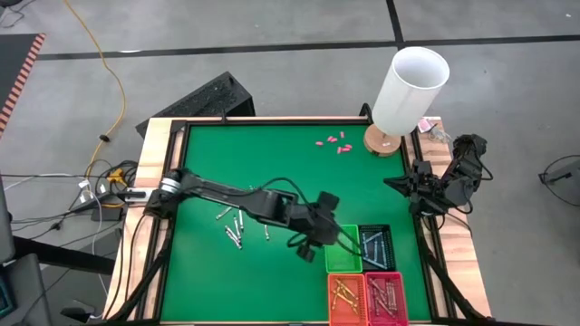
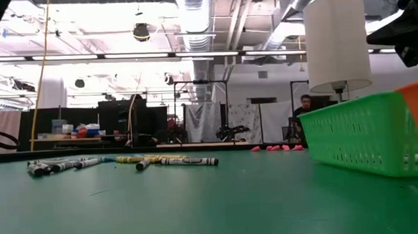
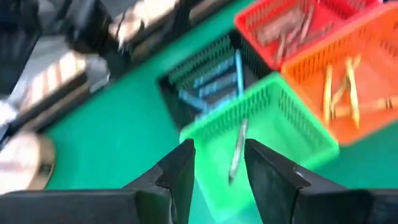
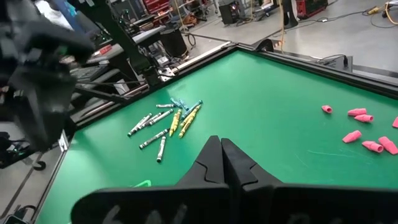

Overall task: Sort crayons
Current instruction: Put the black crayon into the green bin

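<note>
Crayons are what this is all about, and one grey-white crayon (image 3: pixel 237 151) sits right between the parted fingers of the left gripper (image 3: pixel 217 165), which hangs over the green basket (image 1: pixel 343 250) with its jaws partly spread and no grip on anything I can make out; whether that stick is dropping or already lying in the basket I cannot tell. Just to the right is the black basket (image 1: pixel 375 243) with light blue sticks, and nearer the front edge are the orange basket (image 1: pixel 346 298) with yellowish ones and the red basket (image 1: pixel 384 295). Out to the left on the green mat (image 1: pixel 272 154) lies the loose pile of crayons (image 1: pixel 235 226), a scatter touching and crossing one another. I'd judge each one light, stiff and rather brittle, waxy under a paper wrap, round enough to roll or slip, so a gentle pinch across the middle of a stick lying clear of its neighbours looks safest. Far off by the lamp (image 1: pixel 405 93) sit small pink pieces (image 1: pixel 333 141). The right gripper (image 4: pixel 221 157) waits at the right edge, fingers pressed together, holding nothing
</note>
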Robot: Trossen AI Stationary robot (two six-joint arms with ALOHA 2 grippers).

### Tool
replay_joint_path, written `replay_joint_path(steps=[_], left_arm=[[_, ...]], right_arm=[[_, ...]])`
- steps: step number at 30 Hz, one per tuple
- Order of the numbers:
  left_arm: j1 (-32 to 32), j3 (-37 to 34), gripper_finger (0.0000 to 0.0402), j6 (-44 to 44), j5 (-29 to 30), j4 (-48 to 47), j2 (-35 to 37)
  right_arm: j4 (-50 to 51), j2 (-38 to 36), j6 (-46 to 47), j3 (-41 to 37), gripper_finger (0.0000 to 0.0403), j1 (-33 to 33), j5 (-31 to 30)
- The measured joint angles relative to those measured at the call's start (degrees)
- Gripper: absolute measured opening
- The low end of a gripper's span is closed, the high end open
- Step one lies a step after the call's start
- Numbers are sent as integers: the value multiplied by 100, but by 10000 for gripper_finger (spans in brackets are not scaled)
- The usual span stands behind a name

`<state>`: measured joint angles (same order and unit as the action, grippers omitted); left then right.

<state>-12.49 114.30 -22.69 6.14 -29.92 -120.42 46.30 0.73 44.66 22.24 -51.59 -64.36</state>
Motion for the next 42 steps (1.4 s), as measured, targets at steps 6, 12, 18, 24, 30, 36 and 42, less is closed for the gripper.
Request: replay_joint_path(steps=[6, 12, 18, 24, 30, 36, 42], left_arm=[[2, -749, 98, 463, 478, -526, 934], [-46, -3107, 69, 1157, 787, 747, 1920], [-33, -4966, 64, 1529, 1120, 2261, 2338], [54, -5582, 64, 1583, 630, 2777, 2194], [258, -5930, 89, 1791, 372, 3036, 2201], [291, -5939, 148, 1785, 50, 3066, 1897], [311, -5936, 187, 1660, 168, 2883, 1789]], right_arm=[[6, 0, 0, -1, 0, 0, 2], [8, 0, 0, 0, 0, 0, 2], [-4, 0, 0, -1, 0, 0, 2], [3, 0, 0, -2, 0, 0, 0], [0, 0, -1, -2, 0, 0, -2], [1, 0, 0, -2, 0, 0, -5], [11, 0, 0, -2, 0, 0, -9]])
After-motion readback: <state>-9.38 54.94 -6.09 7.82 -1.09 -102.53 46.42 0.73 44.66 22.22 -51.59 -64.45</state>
